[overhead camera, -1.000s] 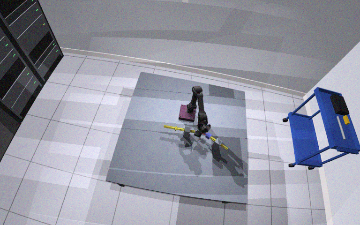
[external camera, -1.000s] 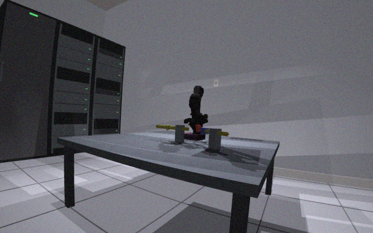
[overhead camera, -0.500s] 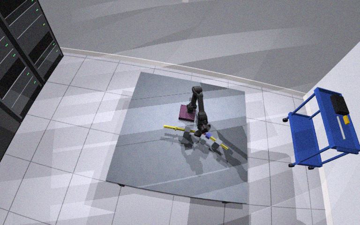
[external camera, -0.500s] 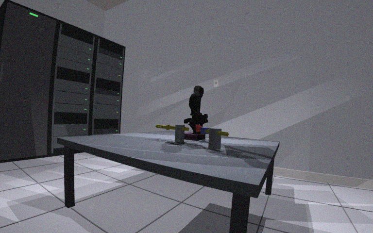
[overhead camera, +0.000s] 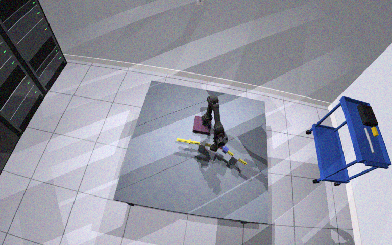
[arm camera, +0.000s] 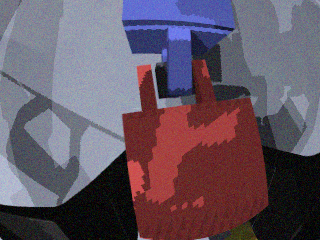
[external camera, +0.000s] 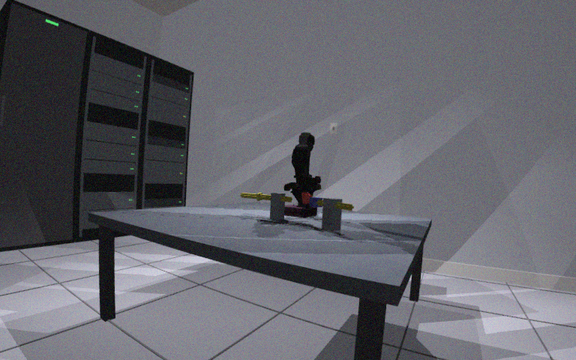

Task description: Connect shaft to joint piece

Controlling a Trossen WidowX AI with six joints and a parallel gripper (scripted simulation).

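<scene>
The pincer (overhead camera: pixel 220 146) (external camera: pixel 305 199) (arm camera: pixel 175 146) is standing a little spread around the red joint piece (external camera: pixel 306 197) (arm camera: pixel 215 170), which is hanging on the blue yoke (overhead camera: pixel 225 149) (external camera: pixel 315 202) (arm camera: pixel 178 12). Turning is seemingly finishing; the collared yellow shaft (overhead camera: pixel 182 140) (external camera: pixel 254 196) is waiting outside for pushing, then withdrawing is remaining.

The black arm (overhead camera: pixel 216 117) reaches down between two yellow shafts, near a small blue piece (overhead camera: pixel 225 149)

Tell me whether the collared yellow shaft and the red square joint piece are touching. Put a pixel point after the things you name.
Apart. In the exterior view, the collared yellow shaft (overhead camera: pixel 183 140) (external camera: pixel 254 195) (arm camera: pixel 244 231) ends short of the red square joint piece (overhead camera: pixel 221 147) (external camera: pixel 305 197) (arm camera: pixel 195 165), background showing between.
</scene>
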